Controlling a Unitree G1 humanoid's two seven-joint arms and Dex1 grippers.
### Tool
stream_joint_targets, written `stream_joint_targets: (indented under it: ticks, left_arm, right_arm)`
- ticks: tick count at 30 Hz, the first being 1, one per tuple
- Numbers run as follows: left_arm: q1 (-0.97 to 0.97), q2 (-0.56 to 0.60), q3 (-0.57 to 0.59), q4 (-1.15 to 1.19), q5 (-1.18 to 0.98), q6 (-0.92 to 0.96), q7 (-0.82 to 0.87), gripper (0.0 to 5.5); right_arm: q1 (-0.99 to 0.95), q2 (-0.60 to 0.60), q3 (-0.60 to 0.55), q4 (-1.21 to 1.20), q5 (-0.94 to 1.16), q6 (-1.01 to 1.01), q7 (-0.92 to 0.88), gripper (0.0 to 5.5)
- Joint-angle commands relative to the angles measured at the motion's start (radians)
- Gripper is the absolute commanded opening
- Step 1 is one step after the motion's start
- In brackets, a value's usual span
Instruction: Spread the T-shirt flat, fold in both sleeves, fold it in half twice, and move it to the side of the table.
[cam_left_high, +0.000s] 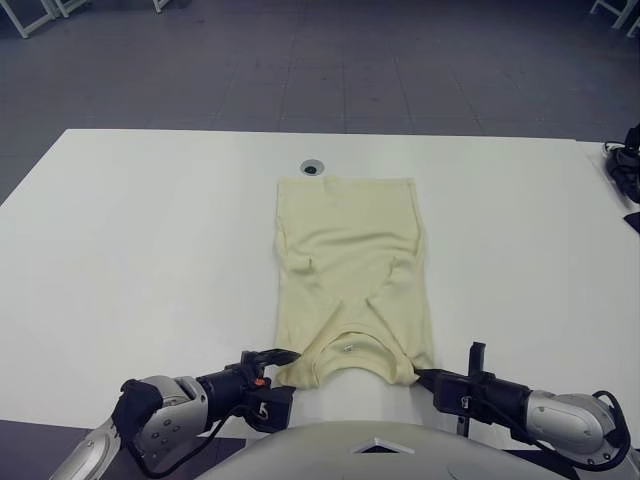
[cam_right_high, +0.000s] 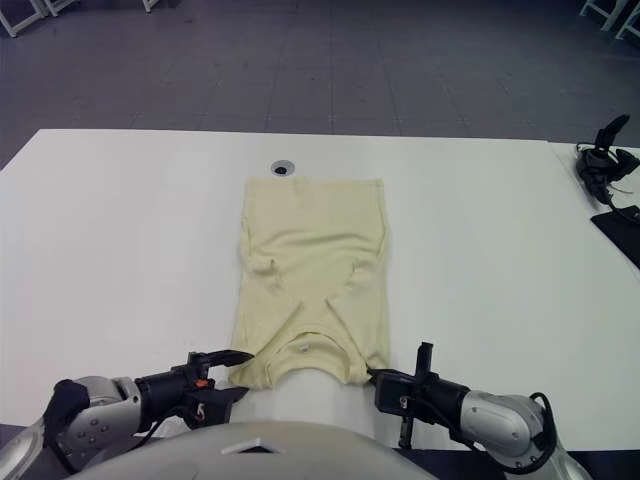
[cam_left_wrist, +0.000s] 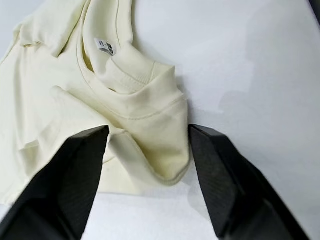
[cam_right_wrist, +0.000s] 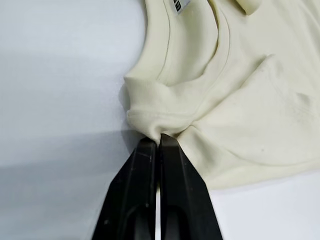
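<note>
Dark grey floor (cam_left_high: 350, 60) is stretching away behind a white surface (cam_left_high: 150, 250), and I'm watching via the head cams w/ both arms showing at the near edge. The T-shirt (cam_left_high: 350, 260), pale yellow, is lying lengthwise at the middle of the surface. Its hem is at the far end, just beside a small round cable port (cam_left_high: 312, 167), and its collar (cam_left_wrist: 125, 85) is facing me at the near end. Both sleeves are lying folded in over the chest, so the outline is reading as a narrow rectangle, w/ some wrinkles around the mid section. A white label (cam_left_wrist: 105, 46) is showing inside the neck.

The left gripper (cam_left_high: 288, 368) is sitting at the shirt's near left shoulder corner, about half open. Its black fingers (cam_left_wrist: 75, 170) are straddling that corner, one on each side, w/ cloth btwn them but not pinched. The right gripper (cam_right_wrist: 159, 142) is sitting at the near right shoulder corner, fingers pressed together w/ a small fold of the shoulder seam nipped at the tips. Both are sitting low, at approx surface level.

At the far right edge of the surface some black gear (cam_right_high: 603, 152) w/ cables is resting, well apart from the shirt; I can't tell exactly what it is.
</note>
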Motion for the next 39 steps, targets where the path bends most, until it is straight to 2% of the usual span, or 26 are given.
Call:
stream_joint_targets:
  ticks: [1, 12, 20, 25, 32, 39]
  left_arm:
    - [-0.013, 0.004, -0.008, 0.038, 0.038, 0.028, -0.012, 1.95]
    - [-0.037, 0.010, -0.022, 0.064, 0.028, 0.015, -0.018, 0.02]
    - [-0.053, 0.029, -0.016, 0.043, -0.029, -0.020, -0.040, 0.02]
    - [-0.075, 0.081, 0.044, -0.003, -0.158, -0.052, -0.100, 0.02]
    - [-0.066, 0.230, 0.261, -0.042, -0.477, -0.050, -0.258, 0.02]
    - [-0.013, 0.296, 0.461, -0.061, -0.741, -0.037, -0.411, 0.02]
  right_arm:
    - [-0.006, -0.008, 0.006, -0.012, -0.004, 0.006, -0.005, 0.00]
    - [-0.008, -0.011, 0.022, -0.019, -0.008, 0.012, -0.013, 0.00]
    - [0.002, -0.020, 0.022, -0.037, -0.003, 0.010, -0.008, 0.00]
    - [0.012, -0.060, -0.015, -0.093, 0.039, 0.016, 0.039, 0.00]
    - [0.054, -0.184, -0.203, -0.220, 0.180, 0.029, 0.213, 0.00]
    - [0.091, -0.255, -0.441, -0.319, 0.408, 0.052, 0.416, 0.00]
